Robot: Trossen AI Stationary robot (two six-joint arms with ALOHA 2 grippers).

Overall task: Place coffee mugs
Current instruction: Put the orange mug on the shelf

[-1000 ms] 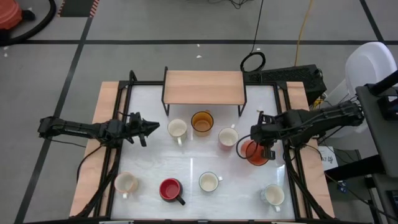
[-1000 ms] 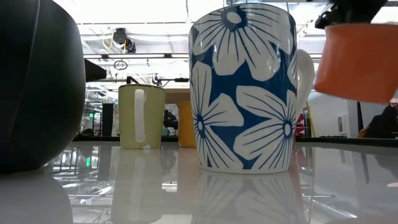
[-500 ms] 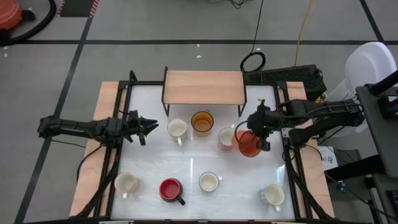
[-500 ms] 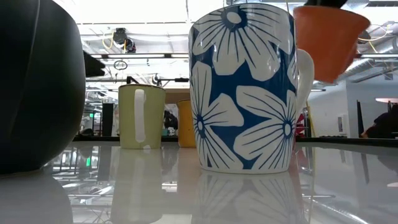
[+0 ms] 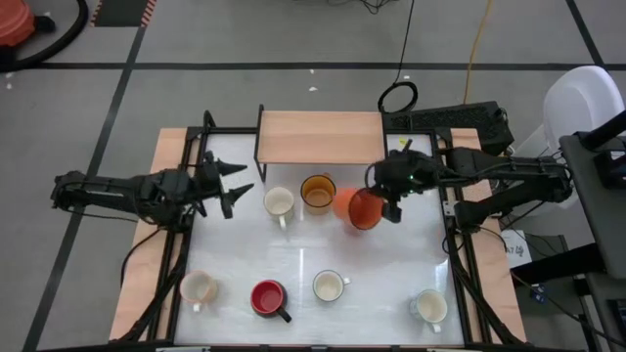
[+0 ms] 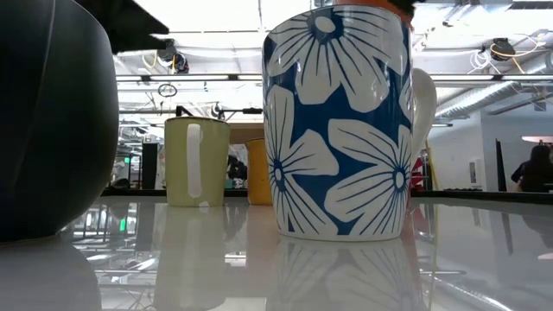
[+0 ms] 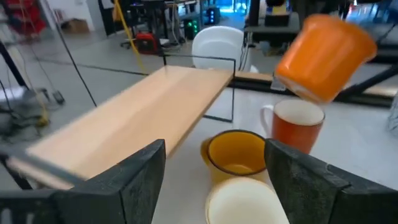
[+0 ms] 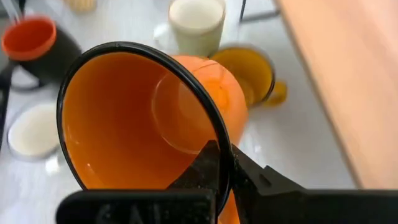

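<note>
My right gripper (image 5: 389, 201) is shut on an orange mug (image 5: 356, 207), carried in the air over the far row of mugs. In that row stand a cream mug (image 5: 280, 202) and an amber mug (image 5: 318, 191). An orange mug with a white inside (image 7: 298, 127) stands under the carried one. My left gripper (image 5: 235, 180) hangs open at the table's left, level with this row, and touches nothing. The near row holds a cream mug (image 5: 200, 287), a red mug (image 5: 267, 297) and two white mugs (image 5: 330, 286) (image 5: 429, 306). A blue flowered mug (image 6: 341, 121) fills the low view. My right gripper holds the orange mug by its rim (image 8: 219, 163), with one finger inside the mug and one outside its wall. The fingers come slanting down from the table's right. The mug is lifted clear and tipped, its mouth toward the gripper and its bottom (image 5: 340, 203) toward the table's left.
A wooden shelf (image 5: 320, 137) on black legs stands at the table's far middle, just behind the far row. Black rails (image 5: 186, 244) run along both sides of the white tabletop. Bare tabletop lies between the two rows of mugs.
My right gripper has carried the orange mug up and toward the table's left and far edge, from the right side to above the far row. The mug has tipped further onto its side. My left gripper has risen, rolled and opened.
</note>
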